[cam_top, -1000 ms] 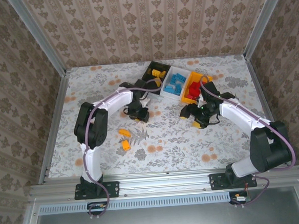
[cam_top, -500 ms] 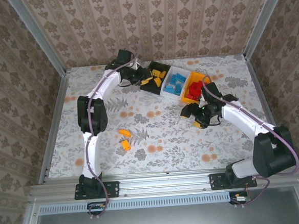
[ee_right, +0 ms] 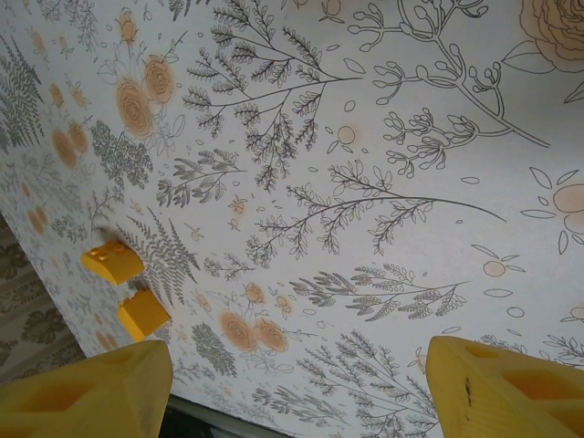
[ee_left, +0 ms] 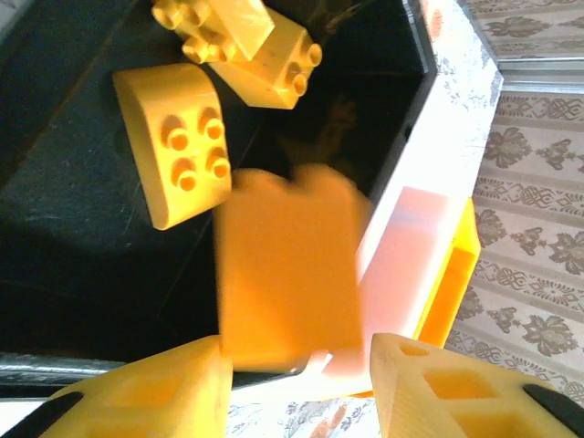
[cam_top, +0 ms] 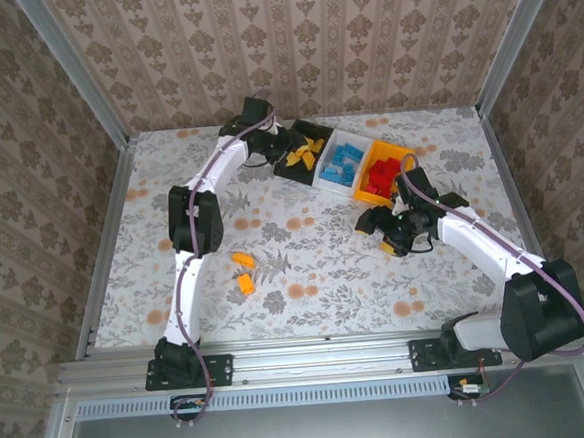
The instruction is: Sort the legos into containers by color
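While the flowered table (cam_top: pixel 308 308) spreads wide, the black bin (ee_left: pixel 82 274), white bin (ee_left: pixel 406 237) and orange-yellow bin (ee_left: pixel 447 292) crowd its far edge. The left gripper (ee_left: pixel 297 379), fingers spread, hangs over the black bin with a blurred orange-yellow brick (ee_left: pixel 287 274) beyond it; whether they touch is unclear. The right gripper (ee_right: pixel 301 383), spread and cut off by the frame, hovers over bare table, well away from one loose brick (ee_right: pixel 111 258) and a second brick (ee_right: pixel 143 313).

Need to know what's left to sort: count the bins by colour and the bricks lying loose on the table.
Black bin: 1
White bin: 1
Orange-yellow bin: 1
Orange-yellow bricks lying loose outside the bins: 2
Total: 5
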Available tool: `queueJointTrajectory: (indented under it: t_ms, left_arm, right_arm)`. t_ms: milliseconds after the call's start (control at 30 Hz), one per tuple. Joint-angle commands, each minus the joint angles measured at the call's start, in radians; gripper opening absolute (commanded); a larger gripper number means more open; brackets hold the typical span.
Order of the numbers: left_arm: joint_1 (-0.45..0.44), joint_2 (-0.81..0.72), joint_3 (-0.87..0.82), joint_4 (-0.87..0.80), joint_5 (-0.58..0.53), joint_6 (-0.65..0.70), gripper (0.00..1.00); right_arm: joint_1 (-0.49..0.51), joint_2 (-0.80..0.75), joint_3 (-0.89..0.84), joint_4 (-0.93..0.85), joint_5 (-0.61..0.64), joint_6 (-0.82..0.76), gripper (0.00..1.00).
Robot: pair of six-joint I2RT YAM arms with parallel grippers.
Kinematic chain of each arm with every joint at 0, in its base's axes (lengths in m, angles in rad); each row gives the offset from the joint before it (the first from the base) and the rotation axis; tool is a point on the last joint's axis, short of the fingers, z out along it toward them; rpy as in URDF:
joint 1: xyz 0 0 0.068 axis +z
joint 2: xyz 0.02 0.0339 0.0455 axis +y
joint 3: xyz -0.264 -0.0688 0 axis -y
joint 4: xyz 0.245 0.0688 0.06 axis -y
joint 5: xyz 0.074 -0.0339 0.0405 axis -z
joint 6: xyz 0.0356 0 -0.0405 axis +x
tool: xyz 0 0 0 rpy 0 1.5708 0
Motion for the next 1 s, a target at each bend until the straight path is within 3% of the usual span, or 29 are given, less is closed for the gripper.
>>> queueJointTrajectory:
  t_ms: [0,233,533,733,967]
  left_arm:
    - [0.006,0.007,0.029,-0.040,-0.002,-0.007,0.47]
    - [0.005,-0.003,0.017,-0.045,-0.002,0.004,0.53]
    - [-0.001,-0.039,0.016,-0.058,-0.002,0.037,0.54]
    - [-0.006,-0.111,-0.012,-0.124,-0.053,0.134,0.54]
    - [-0.004,-0.265,-0.170,-0.163,-0.100,0.259,0.57]
  right_arm:
    - [0.005,-0.014,-0.016,0.010,0.023,0.015,0.75]
    - [0.005,-0.005,-0.021,0.019,0.018,0.018,0.76]
    - [0.005,0.002,-0.025,0.022,0.013,0.018,0.77]
    - [0.008,0.018,-0.021,0.027,0.006,0.015,0.77]
    - [0.021,0.048,0.000,0.033,0.000,0.013,0.77]
